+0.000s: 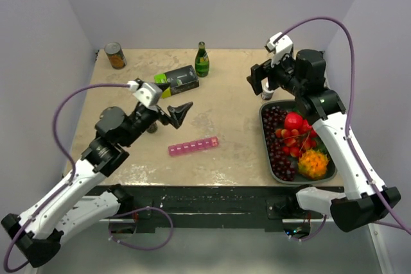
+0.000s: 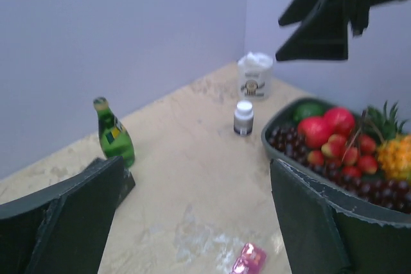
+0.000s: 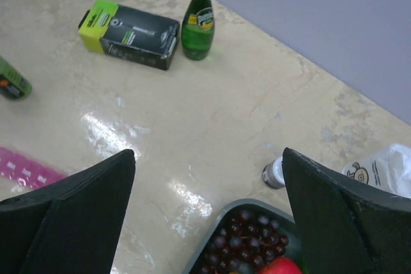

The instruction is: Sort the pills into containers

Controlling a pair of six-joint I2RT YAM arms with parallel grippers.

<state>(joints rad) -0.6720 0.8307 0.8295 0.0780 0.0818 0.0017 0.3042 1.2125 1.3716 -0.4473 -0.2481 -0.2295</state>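
The pink pill-organiser strip (image 1: 193,146) lies flat near the table's front centre, lids shut. Its end shows in the left wrist view (image 2: 249,260) and in the right wrist view (image 3: 26,168). My left gripper (image 1: 176,106) hovers open and empty behind the strip's left part; in its own view (image 2: 199,222) the jaws stand wide apart. My right gripper (image 1: 259,86) is open and empty, raised over the table's back right by the tray's far corner, jaws wide apart in its own view (image 3: 209,216). No loose pills show.
A small white-capped bottle (image 2: 243,118) stands behind the dark fruit tray (image 1: 266,152), also seen in the right wrist view (image 3: 273,172). A white bag (image 2: 255,76) sits in the back corner. A green bottle (image 1: 202,60), a black-green box (image 1: 180,80) and a can (image 1: 115,56) stand at the back.
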